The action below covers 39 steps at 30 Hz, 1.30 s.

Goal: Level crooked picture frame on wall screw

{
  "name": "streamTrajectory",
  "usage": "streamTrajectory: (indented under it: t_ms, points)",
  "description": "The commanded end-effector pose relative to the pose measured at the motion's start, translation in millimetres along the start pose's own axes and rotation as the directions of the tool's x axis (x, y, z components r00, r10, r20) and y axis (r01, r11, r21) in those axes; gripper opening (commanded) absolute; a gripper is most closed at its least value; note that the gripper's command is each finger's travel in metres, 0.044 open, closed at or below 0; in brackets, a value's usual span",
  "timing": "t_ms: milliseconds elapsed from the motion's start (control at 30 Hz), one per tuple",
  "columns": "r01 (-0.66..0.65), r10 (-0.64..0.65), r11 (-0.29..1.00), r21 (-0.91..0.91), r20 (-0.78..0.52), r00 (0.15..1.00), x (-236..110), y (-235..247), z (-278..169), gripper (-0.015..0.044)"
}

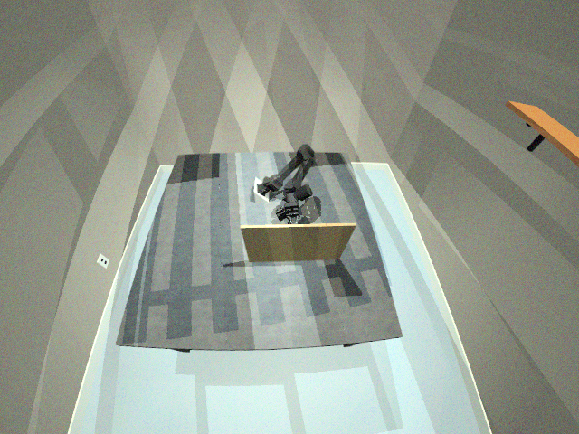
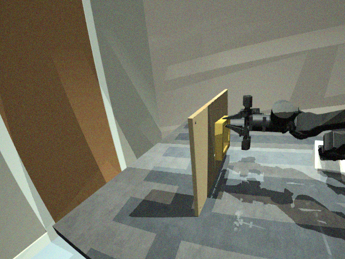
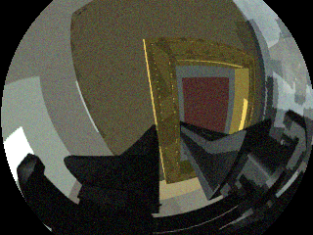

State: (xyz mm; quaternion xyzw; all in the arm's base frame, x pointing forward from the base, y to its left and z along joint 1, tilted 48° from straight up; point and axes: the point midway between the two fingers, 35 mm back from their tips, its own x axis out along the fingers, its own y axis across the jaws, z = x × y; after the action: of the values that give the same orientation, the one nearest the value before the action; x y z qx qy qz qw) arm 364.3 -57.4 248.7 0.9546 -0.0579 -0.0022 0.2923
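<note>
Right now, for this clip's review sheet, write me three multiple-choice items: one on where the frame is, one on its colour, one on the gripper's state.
1. Where is the picture frame?
A. flat on the table
B. on the upright wooden panel, arm side
C. on the orange shelf

2. The frame's border is
A. gold
B. blue
C. white

3. The gripper is
A. wide open, away from the frame
B. shut on nothing
C. shut on the frame

Key: 1 B, it hangs against the panel's face. 2 A, gold in exterior and wrist views. 3 C, fingers straddle the frame's edge.
</note>
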Motion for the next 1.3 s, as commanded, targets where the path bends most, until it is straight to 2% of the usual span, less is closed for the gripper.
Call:
streamTrajectory:
  t_ms: [0, 1267]
  points:
    - [-0.018, 0.018, 1.000, -0.006, 0.003, 1.000, 0.0, 2.9, 0.3, 0.0000]
    - [-0.008, 0.008, 0.999, -0.034, -0.001, 1.000, 0.1, -5.0, -1.2, 0.0000]
